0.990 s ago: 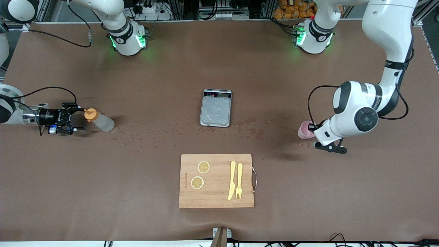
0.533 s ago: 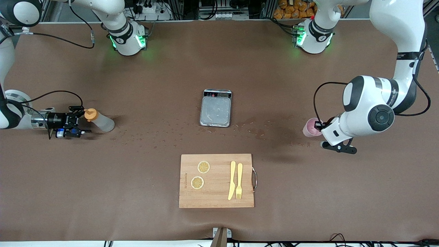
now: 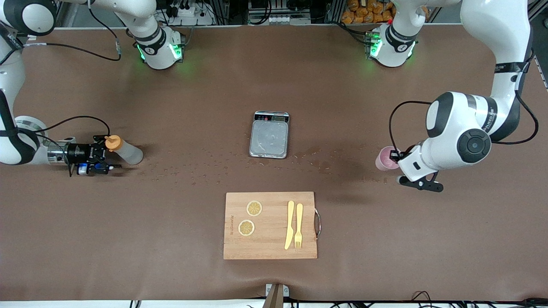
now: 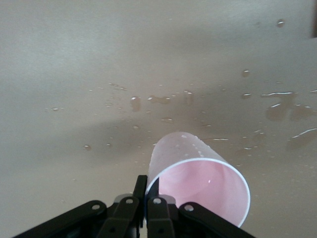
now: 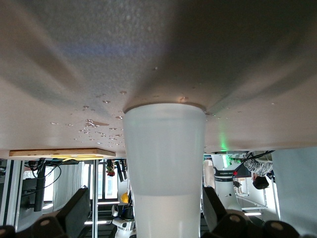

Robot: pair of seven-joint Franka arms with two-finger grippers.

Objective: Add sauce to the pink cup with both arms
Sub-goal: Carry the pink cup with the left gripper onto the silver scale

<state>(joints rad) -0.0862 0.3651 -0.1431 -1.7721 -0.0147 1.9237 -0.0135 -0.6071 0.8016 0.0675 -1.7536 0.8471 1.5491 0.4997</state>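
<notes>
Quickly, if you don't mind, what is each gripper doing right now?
Left gripper: shut on the rim of the pink cup.
Right gripper: open, fingers either side of the sauce bottle, not yet closed on it.

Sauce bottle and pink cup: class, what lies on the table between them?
In the front view, the grey scale lies between the sauce bottle and the pink cup, amid scattered droplets.

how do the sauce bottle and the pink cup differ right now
The sauce bottle, whitish with an orange cap, stands toward the right arm's end, the open right tool around it. The pink cup is capless, at the left arm's end, its rim pinched by the shut left tool. Both are small, translucent plastic.
</notes>
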